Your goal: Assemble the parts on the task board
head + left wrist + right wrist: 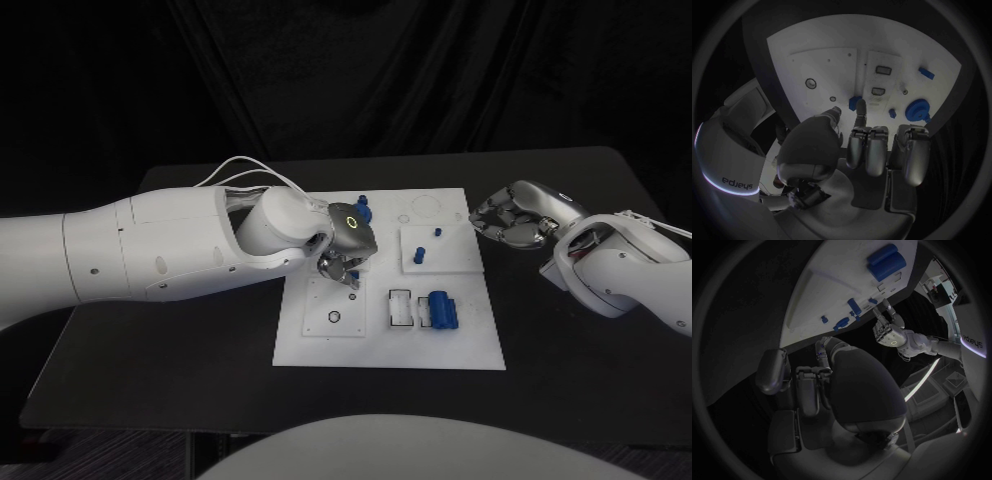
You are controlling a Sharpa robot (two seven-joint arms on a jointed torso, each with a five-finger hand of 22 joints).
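The white task board (389, 345) lies in the middle of the black table. My left hand (346, 248) hangs over the board's left half, fingers pointing down at it. In the left wrist view its thumb (833, 113) and a fingertip (860, 107) are apart near a small blue part (853, 103). A blue round part (918, 109) stands beside the fingers. A blue block (443, 312) lies near the slots (400, 306), and a blue peg (420, 254) stands on the raised plate. My right hand (512, 218) hovers off the board's right edge, fingers curled in on nothing.
Another blue part (364, 207) sits at the board's far edge behind my left hand. A round hole (335, 318) marks the board's left plate. Bare black table (159, 350) lies on both sides of the board.
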